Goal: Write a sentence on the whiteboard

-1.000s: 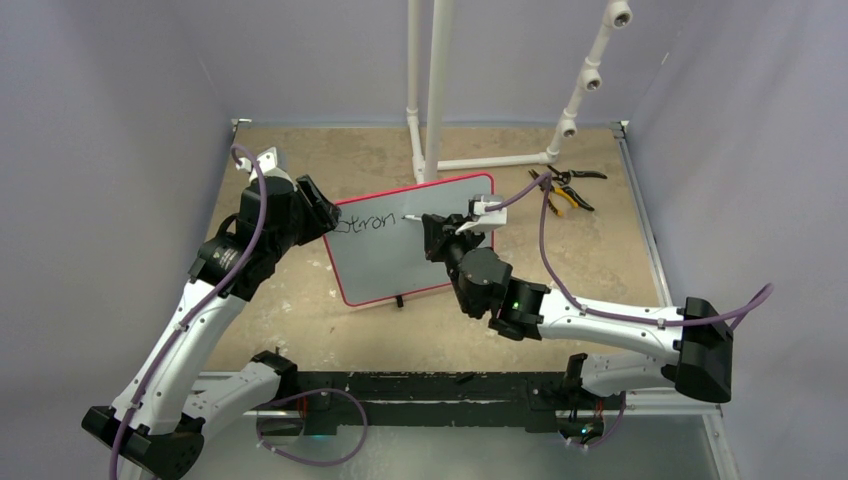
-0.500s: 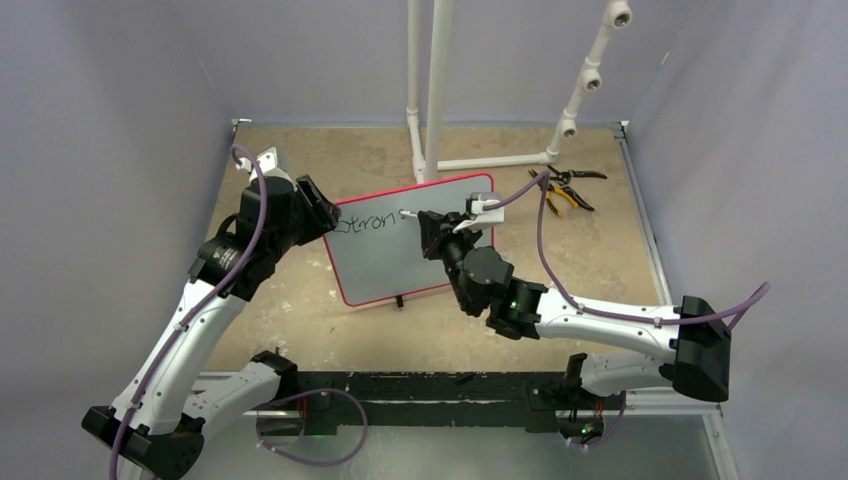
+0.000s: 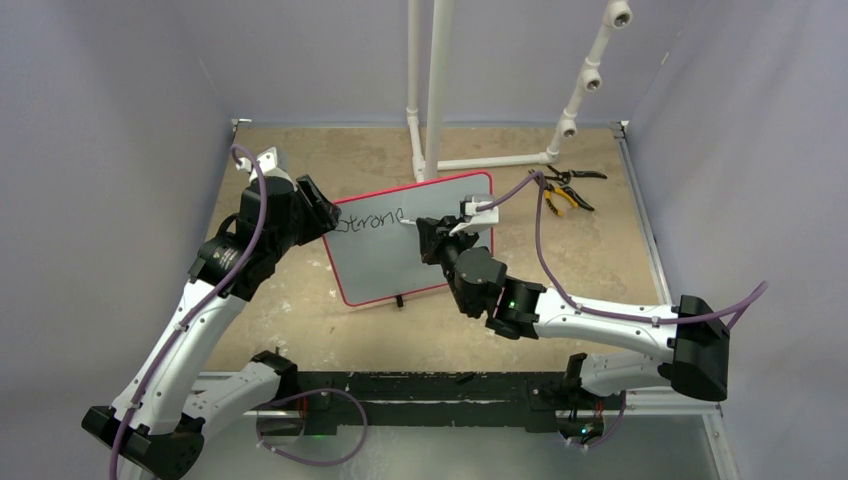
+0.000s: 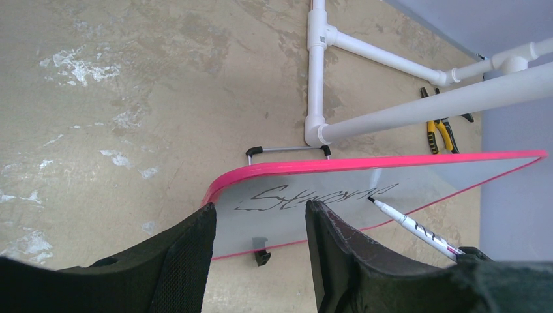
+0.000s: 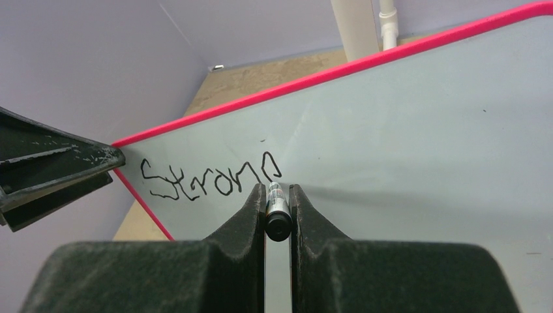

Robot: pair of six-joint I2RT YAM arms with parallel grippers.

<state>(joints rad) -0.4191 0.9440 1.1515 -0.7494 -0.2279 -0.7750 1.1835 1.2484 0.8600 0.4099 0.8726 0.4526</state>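
Right wrist view tells you the lot: your right gripper [image 5: 277,189] is clamped tight on the marker [image 5: 276,212], with the tip against the whiteboard [image 5: 417,143] just under the last letter. The sentence [image 5: 212,176], only "Stron" and an unfinished "g" for now, lies to the marker's left and runs along the board's top edge. Most of the blank space sits to its right, so I'd guess you head that way. Your left gripper [image 4: 259,207] has its jaws apart at the far left corner, not clearly pinching anything.
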